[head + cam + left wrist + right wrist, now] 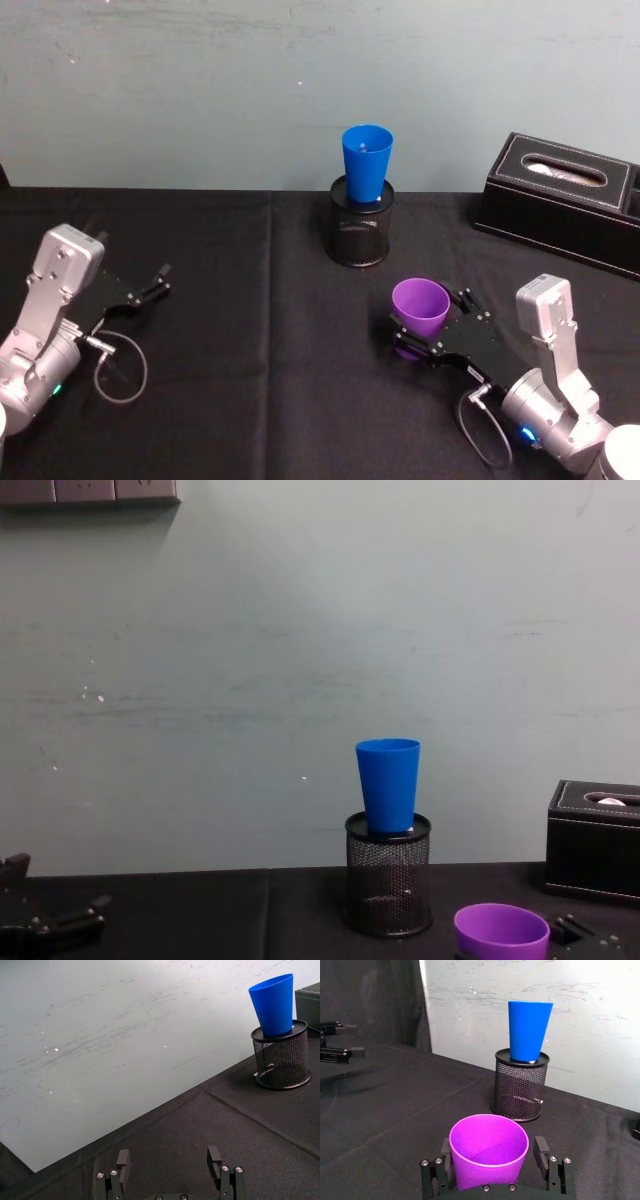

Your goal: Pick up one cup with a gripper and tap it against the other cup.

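The purple cup (420,307) stands upright on the black cloth at the front right, its mouth up. My right gripper (432,322) is around it, with one finger (541,1151) on each side of the cup (489,1152). A small gap shows beside one finger, so the jaws are open. The blue cup (366,162) sits upright on the flat closed top of a black wire-mesh pen holder (360,232) behind the purple cup, near the table's back edge. My left gripper (158,281) rests open and empty at the front left, far from both cups.
A black tissue box (565,200) stands at the back right. The table is covered by a black cloth (250,380) with a pale wall behind it. Bare cloth lies between the two arms and in front of the pen holder.
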`<state>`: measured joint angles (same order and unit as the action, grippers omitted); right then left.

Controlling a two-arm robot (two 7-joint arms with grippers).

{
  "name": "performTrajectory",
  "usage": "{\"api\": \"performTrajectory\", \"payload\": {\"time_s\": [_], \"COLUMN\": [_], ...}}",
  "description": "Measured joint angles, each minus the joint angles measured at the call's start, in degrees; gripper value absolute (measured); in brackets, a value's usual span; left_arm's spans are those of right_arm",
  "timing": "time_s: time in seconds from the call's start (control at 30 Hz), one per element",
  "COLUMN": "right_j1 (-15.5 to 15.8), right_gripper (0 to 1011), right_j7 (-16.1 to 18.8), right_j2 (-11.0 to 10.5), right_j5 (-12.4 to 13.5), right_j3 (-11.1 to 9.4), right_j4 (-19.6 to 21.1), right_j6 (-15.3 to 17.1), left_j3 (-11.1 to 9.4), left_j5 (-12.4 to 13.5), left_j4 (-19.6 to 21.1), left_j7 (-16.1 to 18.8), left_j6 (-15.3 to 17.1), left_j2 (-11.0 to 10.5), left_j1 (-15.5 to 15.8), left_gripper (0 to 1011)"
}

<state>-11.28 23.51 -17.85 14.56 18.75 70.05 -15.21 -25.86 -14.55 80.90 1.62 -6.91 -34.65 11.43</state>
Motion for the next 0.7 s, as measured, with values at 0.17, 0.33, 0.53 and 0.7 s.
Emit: {"api": "performTrajectory", "payload": {"time_s": [0.17, 0.33, 0.53, 0.7], "right_j1": [-0.45, -0.48, -0.43, -0.40], "right_gripper": [1003, 1003, 1003, 1003], "right_j7": [0.40, 0.44, 0.40, 0.40], "right_j2": [0.69, 0.74, 0.67, 0.64], "right_j5": [-0.38, -0.40, -0.39, -0.39], "right_j3": [-0.46, -0.47, -0.41, -0.38], "right_j4": [-0.76, -0.83, -0.75, -0.69], "right_j6": [-0.11, -0.13, -0.13, -0.13], "left_j3": [0.00, 0.00, 0.00, 0.00], "left_j5": [0.00, 0.00, 0.00, 0.00], "left_j4": [0.00, 0.00, 0.00, 0.00], "left_j7": [0.00, 0.00, 0.00, 0.00], "left_j6": [0.00, 0.00, 0.00, 0.00], "left_j2": [0.00, 0.00, 0.00, 0.00], "left_j1": [0.00, 0.00, 0.00, 0.00], "left_gripper": [1011, 1011, 1011, 1011]}}
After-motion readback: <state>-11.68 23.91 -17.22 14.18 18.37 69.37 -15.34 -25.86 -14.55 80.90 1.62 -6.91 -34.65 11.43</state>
